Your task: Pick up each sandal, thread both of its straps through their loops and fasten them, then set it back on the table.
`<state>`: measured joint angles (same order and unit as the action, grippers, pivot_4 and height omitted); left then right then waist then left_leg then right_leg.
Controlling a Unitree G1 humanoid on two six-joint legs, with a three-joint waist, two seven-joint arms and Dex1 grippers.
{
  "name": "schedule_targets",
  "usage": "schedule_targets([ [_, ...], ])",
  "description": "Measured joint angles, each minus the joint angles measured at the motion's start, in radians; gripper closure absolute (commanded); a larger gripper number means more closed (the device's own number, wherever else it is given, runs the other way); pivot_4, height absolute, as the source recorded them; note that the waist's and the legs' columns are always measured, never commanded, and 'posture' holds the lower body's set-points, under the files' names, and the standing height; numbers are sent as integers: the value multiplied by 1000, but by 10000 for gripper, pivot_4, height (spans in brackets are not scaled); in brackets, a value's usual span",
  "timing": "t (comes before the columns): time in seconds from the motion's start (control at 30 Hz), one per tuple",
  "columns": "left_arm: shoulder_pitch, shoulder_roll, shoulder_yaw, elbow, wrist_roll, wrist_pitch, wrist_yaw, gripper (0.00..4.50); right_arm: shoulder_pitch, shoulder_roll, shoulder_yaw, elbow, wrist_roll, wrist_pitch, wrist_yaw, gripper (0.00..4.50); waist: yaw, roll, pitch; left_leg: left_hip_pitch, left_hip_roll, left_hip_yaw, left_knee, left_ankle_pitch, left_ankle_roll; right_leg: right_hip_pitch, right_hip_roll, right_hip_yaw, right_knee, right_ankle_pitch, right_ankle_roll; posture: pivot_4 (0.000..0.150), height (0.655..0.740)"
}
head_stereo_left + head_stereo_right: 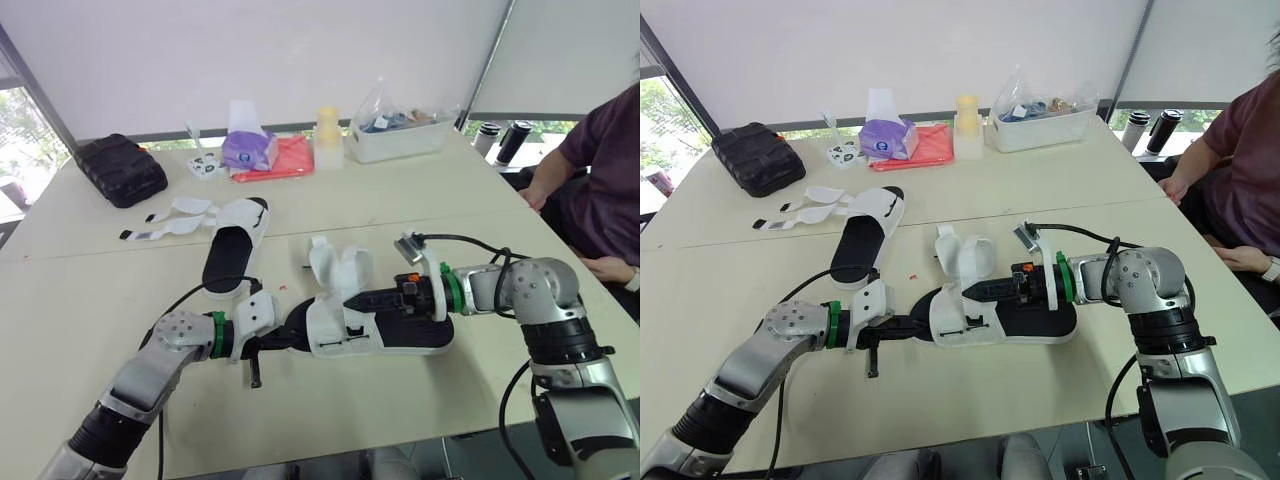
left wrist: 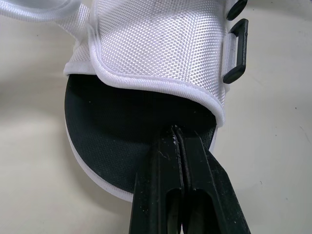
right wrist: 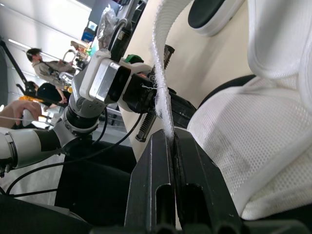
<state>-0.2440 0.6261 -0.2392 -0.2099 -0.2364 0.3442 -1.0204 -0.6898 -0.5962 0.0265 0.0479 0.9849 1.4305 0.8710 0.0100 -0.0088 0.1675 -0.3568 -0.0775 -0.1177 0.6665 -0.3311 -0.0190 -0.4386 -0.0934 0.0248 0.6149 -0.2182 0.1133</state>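
Table [image 1: 420, 205] holds the near sandal [image 1: 405, 338] crosswise (strapped end leftward).

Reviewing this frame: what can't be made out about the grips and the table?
Left wrist view: the shut tips of the left gripper lie over the black sole of the near sandal, black on black, so whether they pinch anything thin can't be made out.
Right wrist view: the strap clamped by the right gripper runs off the picture's edge; its end cannot be made out.
Head views: what the clear box holds is too small to tell.

Left wrist view cuts off the upper of the sandal [image 2: 146, 63]
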Motion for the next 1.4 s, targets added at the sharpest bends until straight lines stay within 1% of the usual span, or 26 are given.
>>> schedule_targets([
  [0.2,1,0,0,0,0,0,0,45000,4,-1,-1,-3,-1,23,0,44367,0,0,0,0,0,0,0,0,0,0,0,0,0,0,0,1500,7400],
  [0.4,2,-1,0,0,0,-2,1,45000,46,-15,11,-44,-36,-32,17,44367,0,0,0,0,0,0,0,0,0,0,0,0,0,0,0,1500,7400],
  [0.6,3,-1,0,-1,1,-2,3,45000,82,-49,74,-72,-78,-59,46,44367,0,0,0,0,0,0,0,0,0,0,0,0,0,0,0,1500,7400],
  [0.63,3,-1,0,-1,1,-2,3,45000,89,-56,91,-79,-90,-72,55,44367,0,0,0,0,0,0,0,0,0,0,0,0,0,0,0,1500,7400],
  [0.77,3,-2,0,-2,1,-4,4,45000,93,-121,189,-151,-198,-243,124,44367,0,0,-1,2,0,0,0,0,0,2,0,0,0,0,0,1500,7400],
  [0.93,3,-4,-1,-2,0,-4,3,45000,118,-167,218,-186,-244,-347,205,44367,3,0,-1,1,0,0,0,0,0,2,0,0,0,0,1,1500,7400],
  [1.07,3,-4,-1,-2,0,-4,2,45000,125,-176,216,-197,-261,-382,232,44367,3,0,-1,1,-1,0,0,0,-1,2,-1,0,-1,0,1,1500,7400],
  [1.1,3,-5,-1,-2,0,-4,2,45000,128,-173,208,-197,-262,-393,231,41990,3,0,-1,1,-1,0,0,0,-1,2,-1,0,-1,0,1,1500,7400],
  [1.17,4,-7,-2,-1,-3,1,0,45000,146,-170,177,-199,-264,-414,223,35345,4,0,-1,1,-1,0,0,1,-1,2,-1,0,-1,0,1,1500,7400],
  [1.2,5,-8,-2,-1,-8,3,-1,45000,164,-175,160,-206,-264,-423,227,31282,4,0,-1,1,-2,0,0,0,-1,2,-1,0,-1,0,1,1500,7400],
  [1.23,5,-9,-2,-1,-15,8,-2,45000,176,-179,150,-211,-265,-432,228,25133,3,0,-1,1,-2,0,0,0,-1,2,-1,0,-1,0,1,1500,7400],
  [1.3,5,-13,-3,-1,-35,28,-10,45000,196,-180,125,-220,-270,-449,213,15973,2,0,-1,1,-2,0,0,0,-1,2,-2,0,0,0,1,1500,7400],
  [1.4,2,-16,-5,-4,-42,42,-24,45000,201,-213,50,-218,-266,-451,191,15973,2,0,-1,1,-2,0,0,1,-1,2,-1,0,0,0,1,1500,7400],
])
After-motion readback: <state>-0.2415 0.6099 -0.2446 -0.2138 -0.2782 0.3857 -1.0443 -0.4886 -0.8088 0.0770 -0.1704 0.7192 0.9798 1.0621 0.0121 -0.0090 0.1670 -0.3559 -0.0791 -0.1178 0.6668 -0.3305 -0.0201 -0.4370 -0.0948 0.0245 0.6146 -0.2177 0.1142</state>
